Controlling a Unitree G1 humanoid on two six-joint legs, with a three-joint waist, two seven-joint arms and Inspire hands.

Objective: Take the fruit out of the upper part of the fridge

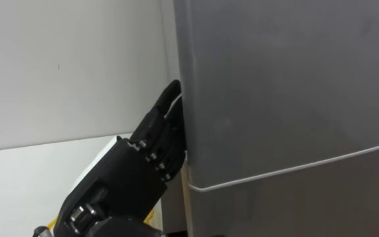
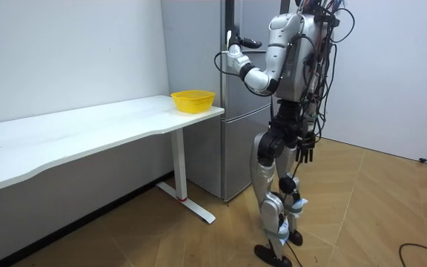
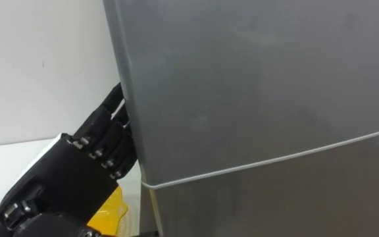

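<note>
A: Left hand (image 1: 143,158), left eye view: set at the edge of the upper fridge door (image 1: 288,85). I can't tell its grip. It is likely there to pull.
B: Room view: the door beside it is shut, its contents unseen. The right hand (image 2: 307,150) hangs slack, well below. The right eye view agrees.

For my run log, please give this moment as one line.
stage: reach door | left hand at upper door left edge | door looks shut | right hand hangs at side | bowl on table
</note>
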